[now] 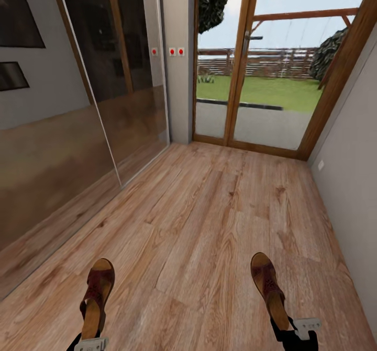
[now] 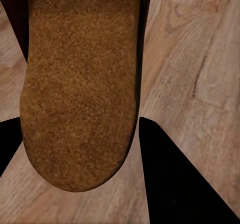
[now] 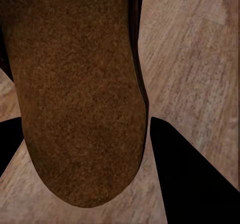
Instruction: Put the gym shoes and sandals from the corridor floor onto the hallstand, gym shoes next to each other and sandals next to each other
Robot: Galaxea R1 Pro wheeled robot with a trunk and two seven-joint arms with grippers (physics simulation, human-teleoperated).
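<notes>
Head view: at lower left the left gripper (image 1: 90, 340) clamps one sandal (image 1: 97, 296) by the heel; at lower right the right gripper (image 1: 293, 332) clamps the other sandal (image 1: 268, 288), both lifted over the floor (image 1: 209, 215), seemingly for carrying together.

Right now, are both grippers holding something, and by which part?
Yes. The left gripper holds the left sandal at its heel end, and the right gripper holds the right sandal at its heel end. Both toes point forward over the corridor floor.
</notes>
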